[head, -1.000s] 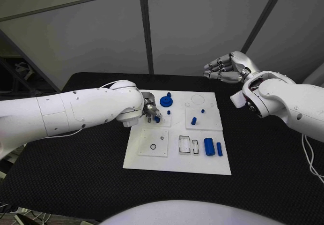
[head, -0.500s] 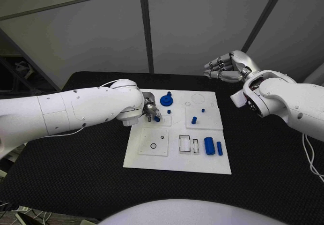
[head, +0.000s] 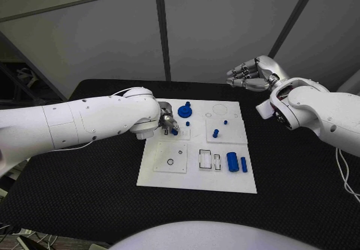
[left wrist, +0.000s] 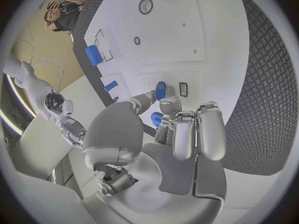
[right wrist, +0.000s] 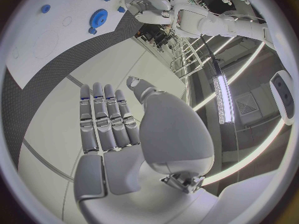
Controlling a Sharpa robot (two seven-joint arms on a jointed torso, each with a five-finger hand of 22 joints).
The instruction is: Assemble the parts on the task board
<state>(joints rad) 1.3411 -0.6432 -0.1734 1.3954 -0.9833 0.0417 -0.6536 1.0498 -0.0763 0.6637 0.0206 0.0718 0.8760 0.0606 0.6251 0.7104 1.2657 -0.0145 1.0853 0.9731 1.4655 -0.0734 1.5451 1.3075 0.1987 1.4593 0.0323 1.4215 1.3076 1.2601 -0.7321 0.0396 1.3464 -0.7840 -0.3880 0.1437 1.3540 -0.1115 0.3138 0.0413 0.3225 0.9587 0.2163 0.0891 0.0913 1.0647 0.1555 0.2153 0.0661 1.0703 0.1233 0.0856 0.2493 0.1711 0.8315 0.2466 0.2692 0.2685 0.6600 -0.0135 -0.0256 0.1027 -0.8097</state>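
The white task board [head: 196, 177] lies mid-table. My left hand [head: 166, 123] is low over its far left plate and pinches a small blue piece [head: 174, 132] between thumb and a finger. In the left wrist view this piece [left wrist: 160, 90] stands at the fingertips [left wrist: 169, 105], beside a narrow black-edged slot [left wrist: 183, 89]. A blue gear [head: 184, 111] sits just beyond the hand. Blue pegs [head: 215, 134] stand on the far right plate. A blue cylinder [head: 232, 162] and a blue bar [head: 244, 164] lie near the right edge. My right hand [head: 254, 73] hangs empty above the table's far edge, fingers apart.
Two black-outlined rectangular slots [head: 205, 159] and a small black ring [head: 169, 162] mark the near plates. A faint round recess [head: 219, 110] is at the board's far right. Black textured matting [head: 82, 182] surrounds the board.
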